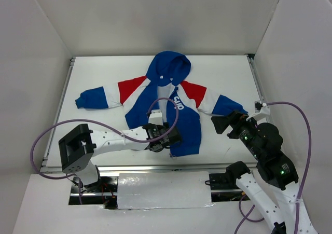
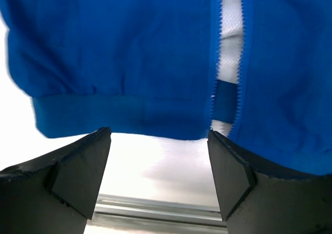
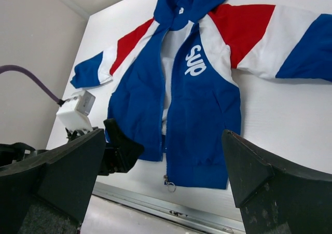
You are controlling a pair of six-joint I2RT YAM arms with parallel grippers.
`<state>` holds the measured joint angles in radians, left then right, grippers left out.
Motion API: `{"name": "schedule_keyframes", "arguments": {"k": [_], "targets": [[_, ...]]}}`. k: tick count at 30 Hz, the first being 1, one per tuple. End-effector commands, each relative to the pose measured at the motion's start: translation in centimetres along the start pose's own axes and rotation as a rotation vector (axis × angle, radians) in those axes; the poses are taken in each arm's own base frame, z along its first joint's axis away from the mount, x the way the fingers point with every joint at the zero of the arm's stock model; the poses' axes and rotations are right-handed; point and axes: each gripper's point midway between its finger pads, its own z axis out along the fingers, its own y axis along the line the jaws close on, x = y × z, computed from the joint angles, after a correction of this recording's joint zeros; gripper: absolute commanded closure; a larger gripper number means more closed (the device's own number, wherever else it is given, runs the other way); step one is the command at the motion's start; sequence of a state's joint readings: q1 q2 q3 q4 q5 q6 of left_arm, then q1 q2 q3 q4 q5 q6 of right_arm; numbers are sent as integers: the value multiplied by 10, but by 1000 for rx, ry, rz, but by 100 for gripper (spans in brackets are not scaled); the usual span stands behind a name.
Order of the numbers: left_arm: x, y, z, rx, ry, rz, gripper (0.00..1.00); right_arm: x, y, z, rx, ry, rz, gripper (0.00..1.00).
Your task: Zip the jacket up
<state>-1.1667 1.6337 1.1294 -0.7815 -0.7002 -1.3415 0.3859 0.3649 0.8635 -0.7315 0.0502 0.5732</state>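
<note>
The jacket [image 1: 179,109] lies flat on the white table [image 1: 104,73], hood far, hem near, its front unzipped with white lining showing [image 2: 231,47]. Its body is blue with red and white shoulder bands and white chest lettering [image 3: 193,60]. The zip slider with a ring pull [image 3: 169,182] sits at the hem's bottom edge. My left gripper [image 1: 166,138] is at the near hem's left half, open [image 2: 158,140], with only bare table between its fingers. My right gripper [image 1: 223,122] hovers open to the right of the jacket, near the right sleeve cuff [image 1: 228,105], holding nothing [image 3: 165,135].
A metal rail [image 3: 155,205] runs along the table's near edge just beyond the hem. My left arm's purple cable [image 1: 165,101] loops over the jacket's middle. White walls close in the table on three sides.
</note>
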Motion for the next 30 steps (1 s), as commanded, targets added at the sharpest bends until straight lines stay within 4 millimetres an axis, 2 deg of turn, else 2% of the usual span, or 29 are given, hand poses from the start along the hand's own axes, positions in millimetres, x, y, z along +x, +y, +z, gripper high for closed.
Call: {"name": "schedule_keyframes", "arguments": {"k": [1,5,13,19,23,30], "targets": [[-3,-17,7,39,0,-43,13,-3,-1,-4,-4,-23,-26,0],[4,-22,17,53,34,-45,23,-3,-1,-4,0,-20,-31,0],[22,-17,31,11,76,-21,23,-1,-1,-2,-6,-16,-34,0],[36,-6,40,-18,95,-22,29,-1,-2,-2,-8,-20,-37,0],[40,-6,43,-23,103,-12,37,0,-1,-2,-12,-15,-37,0],[35,-5,39,-17,93,-17,33,1,0,-1,-18,-8,-39,0]]}}
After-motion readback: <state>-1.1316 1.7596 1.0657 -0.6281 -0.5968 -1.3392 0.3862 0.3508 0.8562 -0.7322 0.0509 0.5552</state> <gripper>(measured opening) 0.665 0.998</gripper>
